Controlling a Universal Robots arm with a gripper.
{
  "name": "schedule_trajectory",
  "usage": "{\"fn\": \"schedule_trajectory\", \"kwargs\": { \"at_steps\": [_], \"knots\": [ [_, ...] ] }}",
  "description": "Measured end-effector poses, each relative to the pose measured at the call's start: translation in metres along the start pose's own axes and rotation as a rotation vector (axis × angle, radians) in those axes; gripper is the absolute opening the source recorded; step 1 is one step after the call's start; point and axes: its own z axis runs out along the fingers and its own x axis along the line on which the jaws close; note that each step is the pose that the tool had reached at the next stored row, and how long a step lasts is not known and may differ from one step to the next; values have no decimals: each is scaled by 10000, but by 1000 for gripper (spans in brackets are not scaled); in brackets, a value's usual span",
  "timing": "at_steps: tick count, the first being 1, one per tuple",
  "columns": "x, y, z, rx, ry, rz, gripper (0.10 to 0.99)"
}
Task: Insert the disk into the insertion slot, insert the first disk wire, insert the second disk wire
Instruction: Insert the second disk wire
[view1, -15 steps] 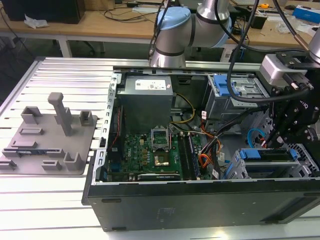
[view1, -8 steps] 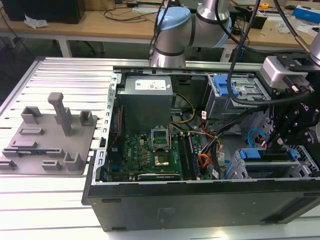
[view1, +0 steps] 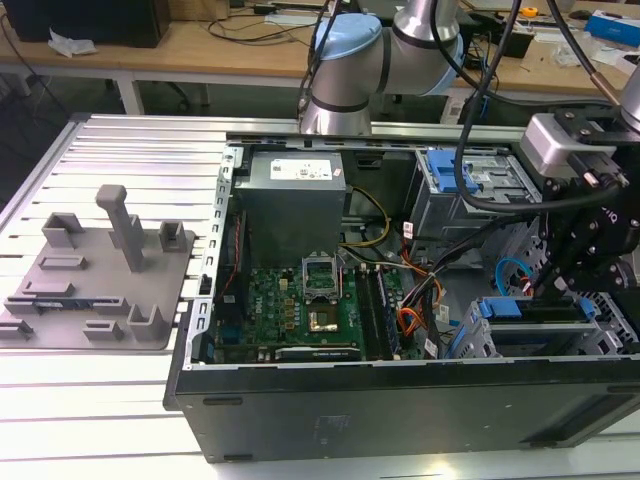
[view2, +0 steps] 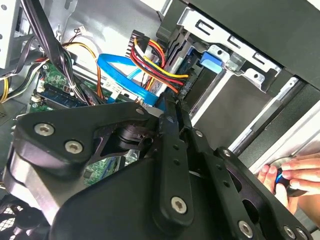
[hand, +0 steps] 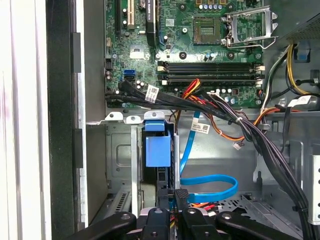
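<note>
Open computer case (view1: 400, 400), lying on its side on the slatted metal desk (view1: 130, 140), near the desk's front edge.

Contents: green motherboard (view1: 300, 310) with bare processor socket; grey power supply (view1: 292, 200) toward the case's rear wall; taller grey cage with blue latches (view1: 470, 180) at the far corner; loose wire bundles, black, red, yellow and orange.

Insertion slot (view1: 520, 340): grey drive cage at the case's front corner, on the exterior view's right. The disk (hand: 157, 150) sits inside it, blue carrier end showing. A light-blue flat cable (hand: 210, 187) loops just beside the cage.

Gripper (hand: 175, 212): black, low over the cage; jaws drawn near together around the orange and red wires at the disk's end.

Grey moulded fixture tray (view1: 95, 275), at the desk's left side.

A person's hand (view2: 295, 175), beside the case wall.
</note>
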Motion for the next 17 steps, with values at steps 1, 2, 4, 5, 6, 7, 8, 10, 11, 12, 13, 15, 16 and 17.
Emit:
{"fn": "schedule_trajectory", "kwargs": {
  "at_steps": [1,2,4,5,6,7,8,10,11,12,13,15,16,17],
  "knots": [
    [2,0,1,1,0,1,161],
    [7,-1,3,1,0,2,161],
    [11,-2,6,1,0,2,161],
    [13,-2,8,1,2,6,161],
    [13,-3,9,1,4,7,161],
    [13,-4,15,0,1,10,161],
    [13,-5,18,0,2,11,161],
    [13,-6,27,1,2,10,161],
    [13,-8,29,0,3,10,161],
    [13,-9,31,1,1,10,161],
    [13,-10,33,0,2,10,161],
    [13,-11,40,0,1,11,161],
    [13,-12,46,1,2,10,161],
    [13,-12,56,1,0,11,161]
  ]
}}
